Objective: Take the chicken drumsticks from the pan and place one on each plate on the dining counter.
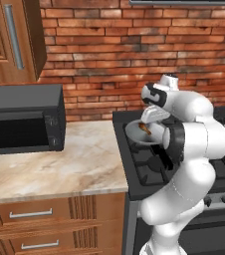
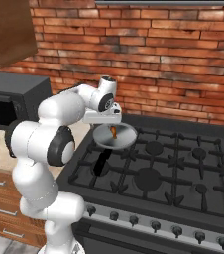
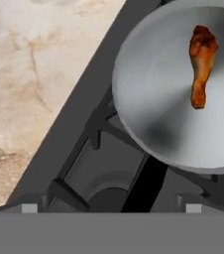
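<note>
A round light-grey pan [image 3: 158, 99] with a black handle [image 3: 142, 184] sits on the stove's rear left burner. One golden-brown chicken drumstick [image 3: 201, 54] lies in it, thick end away from the hand camera. My gripper [image 3: 111, 208] hovers above the pan's near rim and handle, open wide with nothing between its fingertips [image 3: 29, 208]. From the left base view the pan [image 1: 136, 132] and drumstick [image 1: 145, 128] peek out beside my arm. In the right base view the hand [image 2: 104, 117] hangs just over the pan [image 2: 121, 136] and drumstick [image 2: 114, 131]. The plates and the dining counter are out of view.
A black stove [image 2: 158, 168] with iron grates and front knobs stands against a brick wall. Left of it runs a marbled worktop [image 1: 59, 164] over wooden drawers, with a black microwave [image 1: 22, 119] at the back. A wooden wall cabinet [image 1: 10, 40] hangs above.
</note>
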Motion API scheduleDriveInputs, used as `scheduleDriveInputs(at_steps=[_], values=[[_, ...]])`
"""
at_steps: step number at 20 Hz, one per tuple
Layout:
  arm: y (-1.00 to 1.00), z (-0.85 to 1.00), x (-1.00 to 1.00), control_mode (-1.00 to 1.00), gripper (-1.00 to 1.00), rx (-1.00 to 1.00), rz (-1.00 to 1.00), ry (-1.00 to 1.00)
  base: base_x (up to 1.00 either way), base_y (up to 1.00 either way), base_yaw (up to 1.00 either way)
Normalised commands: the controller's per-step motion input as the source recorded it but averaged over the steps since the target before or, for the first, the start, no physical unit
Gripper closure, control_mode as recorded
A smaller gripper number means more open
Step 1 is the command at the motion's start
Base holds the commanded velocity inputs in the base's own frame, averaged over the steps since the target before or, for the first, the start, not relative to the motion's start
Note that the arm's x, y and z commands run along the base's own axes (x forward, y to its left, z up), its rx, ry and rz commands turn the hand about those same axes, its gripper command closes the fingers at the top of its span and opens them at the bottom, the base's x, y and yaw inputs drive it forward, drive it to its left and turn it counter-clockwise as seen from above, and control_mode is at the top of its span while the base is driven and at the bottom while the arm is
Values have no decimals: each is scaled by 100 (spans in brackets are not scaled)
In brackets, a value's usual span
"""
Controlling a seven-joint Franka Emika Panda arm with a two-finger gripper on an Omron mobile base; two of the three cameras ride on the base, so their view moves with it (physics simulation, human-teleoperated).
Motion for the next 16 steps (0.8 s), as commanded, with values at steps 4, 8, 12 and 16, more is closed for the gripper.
scheduleDriveInputs(at_steps=[4, 8, 12, 16], values=[[-26, -43, 5, -100, -100, 0, -10, 0, 0, 0, 0], [-5, -53, 11, -100, -100, 0, -11, -4, 0, 0, 0], [0, -44, 28, -100, -100, -1, -15, -4, 0, 0, 0], [0, -18, 38, -100, -100, 0, -12, -4, 0, 0, 0]])
